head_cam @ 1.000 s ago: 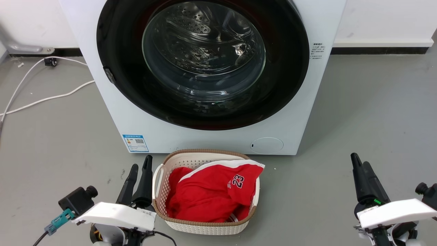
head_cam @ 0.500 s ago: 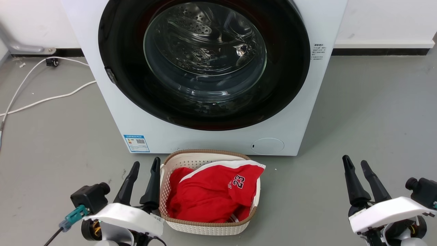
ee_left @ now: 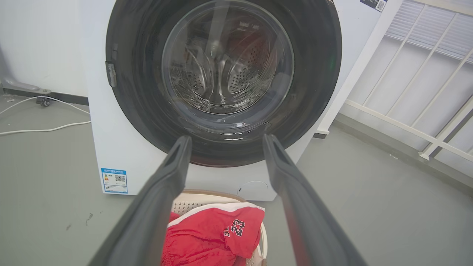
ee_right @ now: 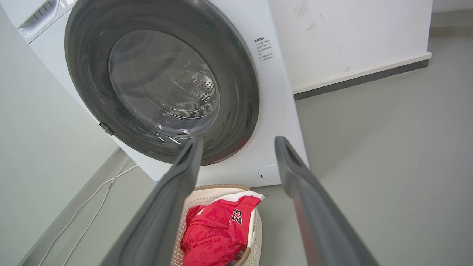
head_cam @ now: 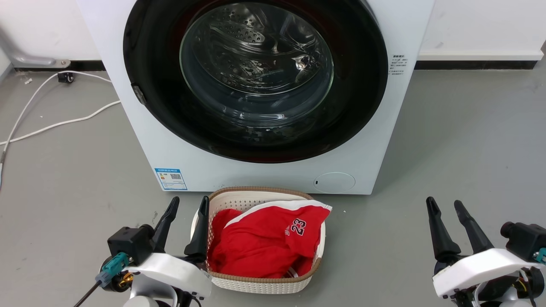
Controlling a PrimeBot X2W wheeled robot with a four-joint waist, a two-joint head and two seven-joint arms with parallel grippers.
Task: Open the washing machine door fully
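Washing machine door [head_cam: 256, 81], glossy black and round with a clear bulging glass centre, fills the upper middle of the head view. It lies closed, flat against the front of the washing machine [head_cam: 140, 140], a white box standing on the grey floor [head_cam: 469, 149]. The perforated steel drum shows through the glass. A small grey catch [head_cam: 137, 94] sits at the door's left edge. Low on the machine's front are a blue label [head_cam: 170, 178] at the left and a round flap [head_cam: 334, 182] at the right.

At the lower middle of the frame, just beside the machine's base, stands a cream perforated basket [head_cam: 256, 283] with a brown rim. It holds a red jersey [head_cam: 256, 243] with white trim and the number 23. A white cable [head_cam: 51, 123] trails over the floor at the left of the frame.

Left claw [head_cam: 190, 202], lower left of the head view: its two dark fingers [head_cam: 167, 217] are spread apart, hold nothing and point up the frame towards the machine. The inner finger overlaps the basket's left rim; whether they touch cannot be told.

Right claw [head_cam: 443, 202], lower right: likewise spread and holding nothing, over bare floor, well apart from basket and machine.

In each wrist view the spread fingers rise from the bottom edge, and the door's lower rim shows between their tips, well beyond them. Neither claw touches the door.
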